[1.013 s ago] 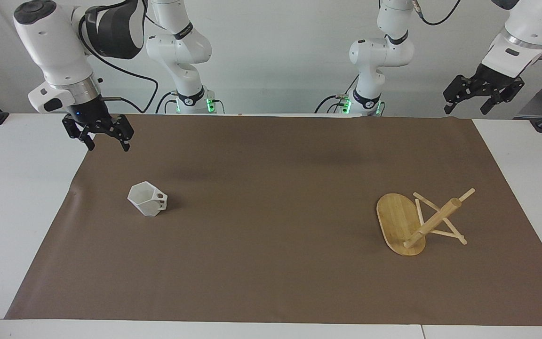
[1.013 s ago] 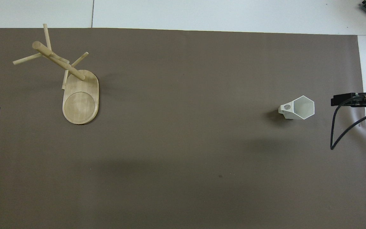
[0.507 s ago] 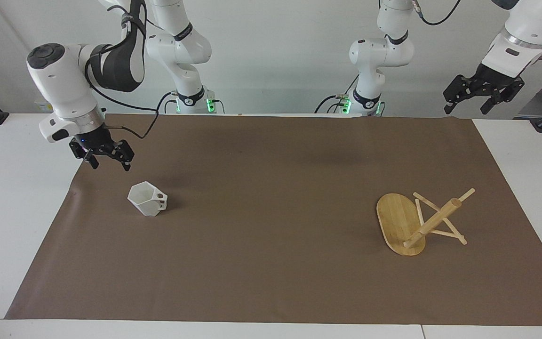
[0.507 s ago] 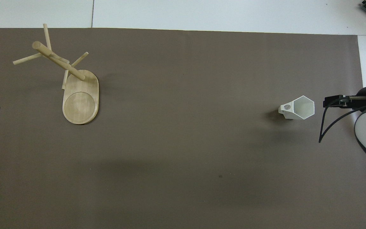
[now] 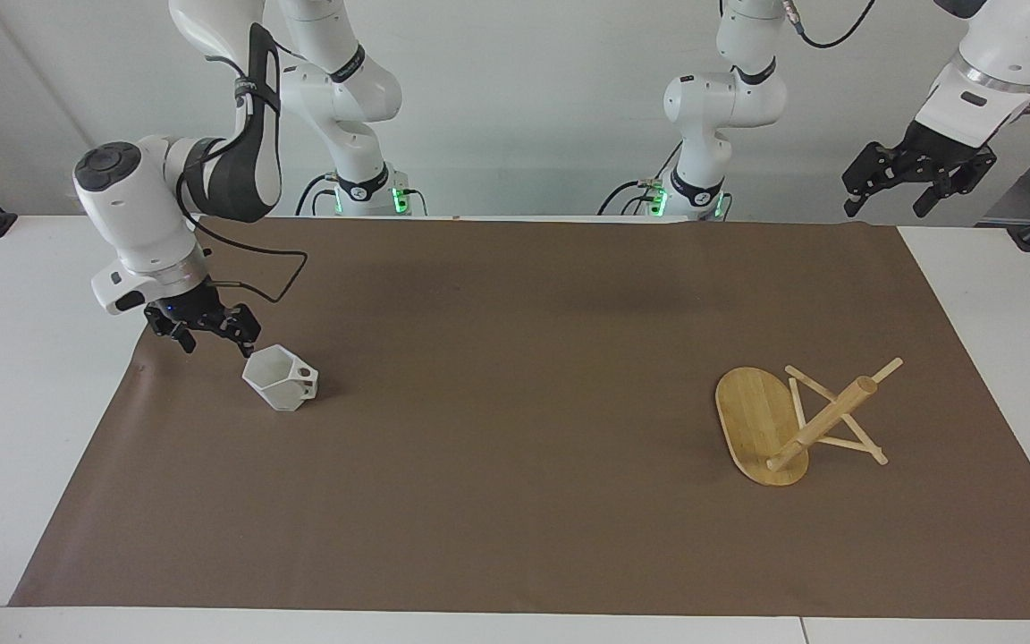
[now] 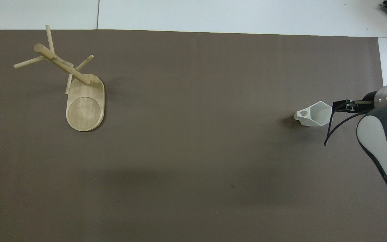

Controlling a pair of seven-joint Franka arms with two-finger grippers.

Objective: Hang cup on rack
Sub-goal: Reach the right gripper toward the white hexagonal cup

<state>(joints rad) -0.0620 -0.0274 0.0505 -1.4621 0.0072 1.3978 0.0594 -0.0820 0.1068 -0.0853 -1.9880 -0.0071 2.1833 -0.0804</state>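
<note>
Right gripper (image 5: 216, 342) dropping toward white faceted mug (image 5: 282, 379), fingers spread, not touching yet; we're judging grasp imminent. Left gripper (image 5: 889, 191) waiting spread, bamboo mug tree (image 5: 788, 420) standing upright.

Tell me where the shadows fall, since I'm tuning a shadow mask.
Overhead view: a small dark shadow lies beside the cup at its handle end, and a faint one along the rack base. Facing view: soft patches darken the brown mat nearer the robots; the cup's shadow sits beside its handle.
</note>
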